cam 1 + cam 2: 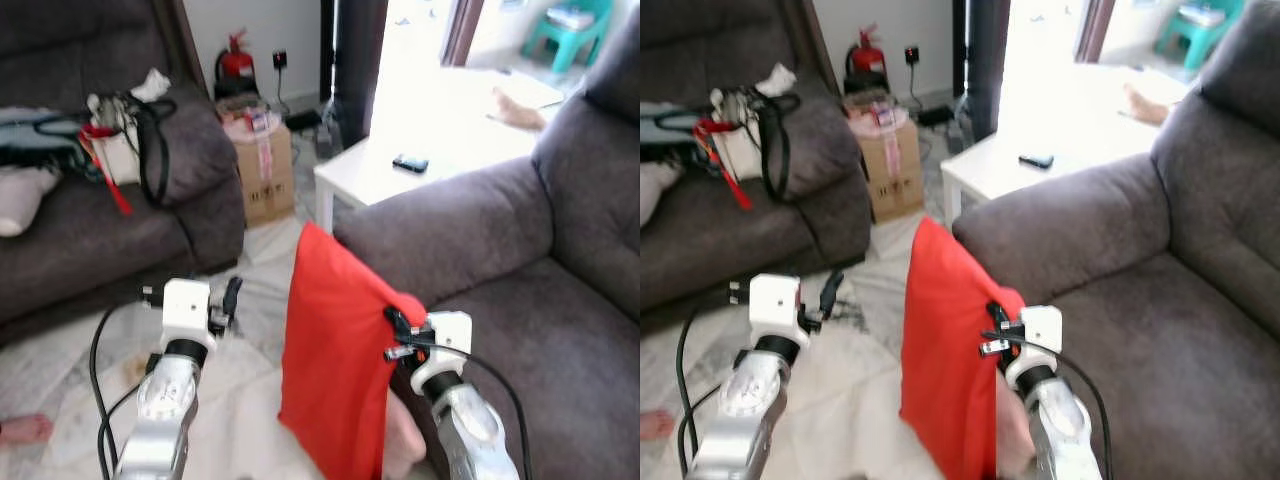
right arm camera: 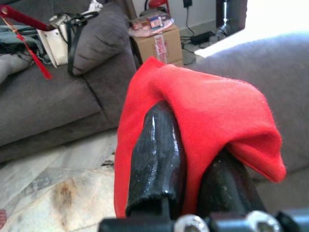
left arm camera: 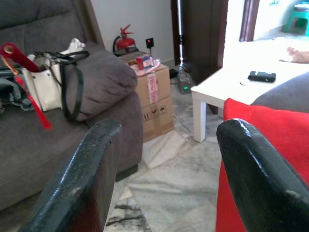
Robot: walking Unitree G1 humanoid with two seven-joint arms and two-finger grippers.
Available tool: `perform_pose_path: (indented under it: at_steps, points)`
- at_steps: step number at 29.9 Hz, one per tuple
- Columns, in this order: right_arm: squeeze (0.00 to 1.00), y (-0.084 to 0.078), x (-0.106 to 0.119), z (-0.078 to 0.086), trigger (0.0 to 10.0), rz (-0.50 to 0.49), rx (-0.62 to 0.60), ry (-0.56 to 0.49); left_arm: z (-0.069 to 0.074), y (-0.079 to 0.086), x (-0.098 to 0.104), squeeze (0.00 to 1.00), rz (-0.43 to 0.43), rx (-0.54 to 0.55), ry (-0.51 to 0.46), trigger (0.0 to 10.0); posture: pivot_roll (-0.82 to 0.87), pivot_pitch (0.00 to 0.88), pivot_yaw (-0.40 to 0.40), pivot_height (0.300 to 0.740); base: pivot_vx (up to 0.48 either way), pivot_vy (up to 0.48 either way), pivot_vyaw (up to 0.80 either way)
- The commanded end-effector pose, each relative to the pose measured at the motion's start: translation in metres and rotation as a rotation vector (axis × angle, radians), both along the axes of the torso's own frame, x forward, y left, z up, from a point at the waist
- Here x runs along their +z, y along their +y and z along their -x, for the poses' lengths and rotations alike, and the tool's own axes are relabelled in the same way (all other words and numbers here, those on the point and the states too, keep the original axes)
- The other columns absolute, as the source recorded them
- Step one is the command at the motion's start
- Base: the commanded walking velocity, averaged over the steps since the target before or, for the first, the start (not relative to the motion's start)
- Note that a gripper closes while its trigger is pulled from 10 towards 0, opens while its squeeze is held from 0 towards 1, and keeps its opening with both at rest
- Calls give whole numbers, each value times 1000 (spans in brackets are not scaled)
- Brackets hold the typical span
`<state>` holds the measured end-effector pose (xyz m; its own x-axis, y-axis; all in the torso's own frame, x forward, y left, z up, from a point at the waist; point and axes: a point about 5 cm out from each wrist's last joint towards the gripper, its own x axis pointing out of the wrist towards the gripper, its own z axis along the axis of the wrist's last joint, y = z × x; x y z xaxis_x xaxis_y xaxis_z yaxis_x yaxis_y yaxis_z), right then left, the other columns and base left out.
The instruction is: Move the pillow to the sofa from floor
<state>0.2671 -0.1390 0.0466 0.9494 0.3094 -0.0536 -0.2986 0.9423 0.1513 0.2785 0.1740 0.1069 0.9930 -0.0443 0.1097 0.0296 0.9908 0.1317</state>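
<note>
The red pillow [image 1: 335, 360] hangs off the floor beside the sofa [image 1: 540, 300] arm, one top corner pinched in the right claw [image 2: 193, 169] — its fingers clamped on the fabric. The left claw [image 3: 164, 179] hovers just beside it with fingers apart, holding nothing. With so thin a corner hold, the pillow could slip free or catch on the sofa arm as it swings over. A white surface [image 1: 400, 170] and cardboard box [image 1: 265, 170] stand beyond.
</note>
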Motion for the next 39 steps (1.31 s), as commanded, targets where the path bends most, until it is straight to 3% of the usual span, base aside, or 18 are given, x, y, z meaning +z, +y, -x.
perform_pose_path:
  at_steps: [1, 39]
  points:
    - [0, 0, 40, -15, 10000, -23, -12, -200, 0, 0, -3, 0, -7, -7, 14, 10000, 5, 0, -36, 740, 0, 0, 0]
    - [0, -9, 39, -21, 10000, 7, -40, -178, 0, -6, -8, 0, -14, -16, 23, 10000, 3, 0, -49, 740, 0, 0, 0]
